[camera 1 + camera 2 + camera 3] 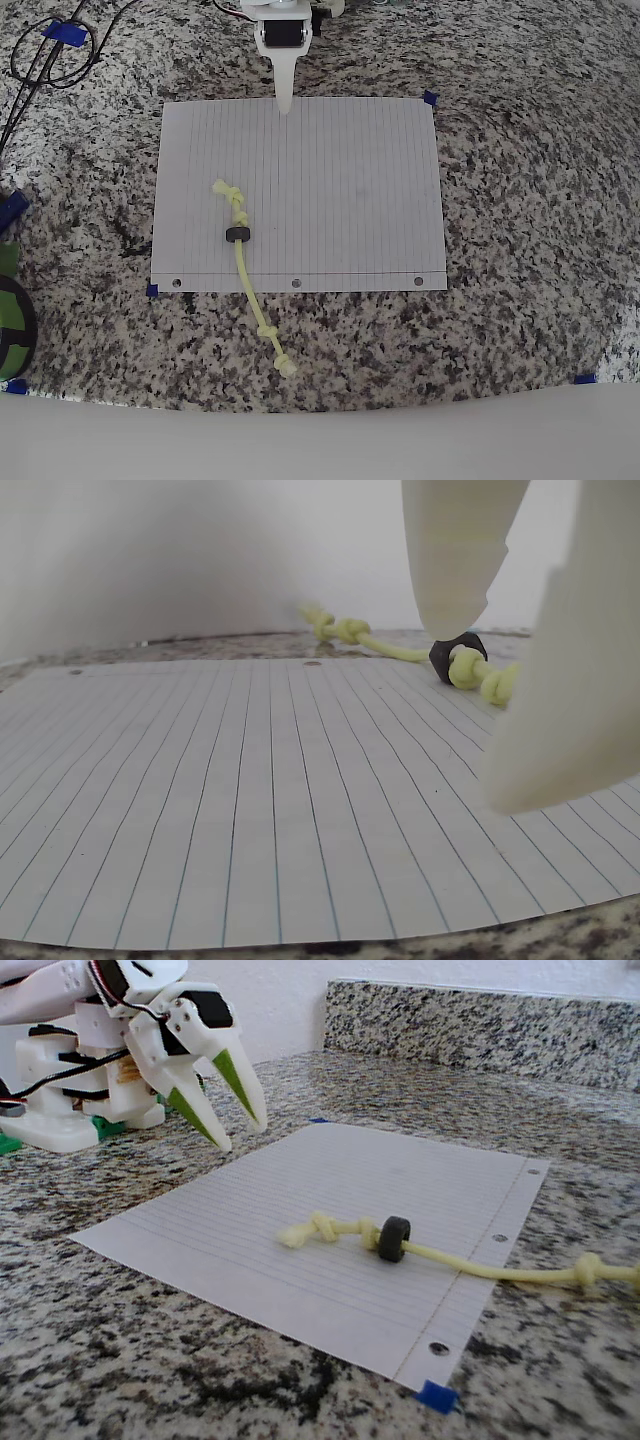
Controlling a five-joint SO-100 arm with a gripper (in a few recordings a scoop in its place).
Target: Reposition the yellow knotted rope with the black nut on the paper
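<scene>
The yellow knotted rope (243, 262) lies slanted across the paper's (350, 190) punched edge. One knotted end rests on the sheet and the other end (284, 365) is off it on the granite. The black nut (238, 235) sits on the cord over the paper, close to the upper knots. My white gripper (284, 100) hangs over the sheet's far edge, well away from the rope. In the fixed view the gripper (242, 1134) is open and holds nothing, above the paper (420, 1175); rope (460, 1263) and nut (394, 1238) lie ahead. The wrist view shows fingers (460, 560), nut (445, 656) and rope (385, 648).
Black cables (45, 60) loop at the overhead view's upper left. A green and black object (10, 315) sits at the left edge. Blue tape bits (430, 98) mark the paper's corners. A granite backsplash (480, 1030) rises behind the counter, and the arm's base (70, 1110) stands at the left.
</scene>
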